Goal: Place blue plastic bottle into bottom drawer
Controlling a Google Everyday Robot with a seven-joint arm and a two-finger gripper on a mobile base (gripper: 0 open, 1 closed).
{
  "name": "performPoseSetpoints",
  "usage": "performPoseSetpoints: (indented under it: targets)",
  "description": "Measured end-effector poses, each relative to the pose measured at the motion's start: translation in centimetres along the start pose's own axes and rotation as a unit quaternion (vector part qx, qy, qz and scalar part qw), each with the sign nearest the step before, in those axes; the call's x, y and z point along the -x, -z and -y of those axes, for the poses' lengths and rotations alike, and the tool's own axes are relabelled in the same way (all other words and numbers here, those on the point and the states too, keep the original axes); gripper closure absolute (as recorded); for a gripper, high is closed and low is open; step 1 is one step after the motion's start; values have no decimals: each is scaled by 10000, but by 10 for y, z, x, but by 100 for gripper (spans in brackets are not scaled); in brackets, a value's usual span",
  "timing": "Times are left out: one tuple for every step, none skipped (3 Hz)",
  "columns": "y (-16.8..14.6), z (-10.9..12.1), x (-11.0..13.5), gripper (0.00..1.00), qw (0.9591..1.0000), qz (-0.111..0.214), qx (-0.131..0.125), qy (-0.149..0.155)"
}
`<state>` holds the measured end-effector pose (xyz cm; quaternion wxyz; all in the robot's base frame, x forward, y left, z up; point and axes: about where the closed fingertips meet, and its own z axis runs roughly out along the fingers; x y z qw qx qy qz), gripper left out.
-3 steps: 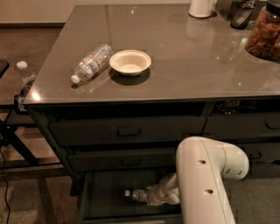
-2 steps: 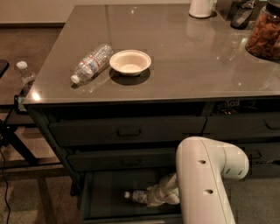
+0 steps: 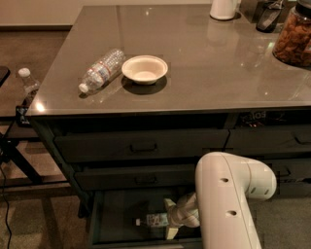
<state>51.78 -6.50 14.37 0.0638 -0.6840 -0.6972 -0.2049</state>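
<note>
Nearest the camera, the white arm (image 3: 228, 204) fills the lower right, its thick link bending down and left into the open bottom drawer (image 3: 104, 221). The gripper (image 3: 168, 219) is inside that drawer, low over its dark floor and towards its right side. The blue bottle (image 3: 153, 220) lies on its side in the drawer, cap to the left, its base end right at the gripper. The gripper is open, not clamped on the bottle.

Above the open drawer, the middle drawer (image 3: 146, 179) and top drawer (image 3: 143, 146) are shut, each with a small dark handle at the centre of its front. More dark drawer fronts run along to the right of them.

On the grey tabletop (image 3: 209, 78), a ribbed bottle (image 3: 102, 70) with a red-and-white label lies on its side near the left edge, cap towards the camera. Just to its right, a pale bowl (image 3: 145, 69) sits upright, very close to the bottle's far end.

Off the table's left edge, a small capped bottle (image 3: 27, 81) stands upright on a lower black frame (image 3: 14, 155).

At the far right, a jar (image 3: 294, 36) with brown contents stands on the table. Farther back are a dark object (image 3: 267, 17) and a white container (image 3: 224, 8) at the far edge
</note>
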Motion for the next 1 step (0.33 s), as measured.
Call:
performPoseSetpoints:
  targets:
    - [0,0,0,0,10000,0,0,0]
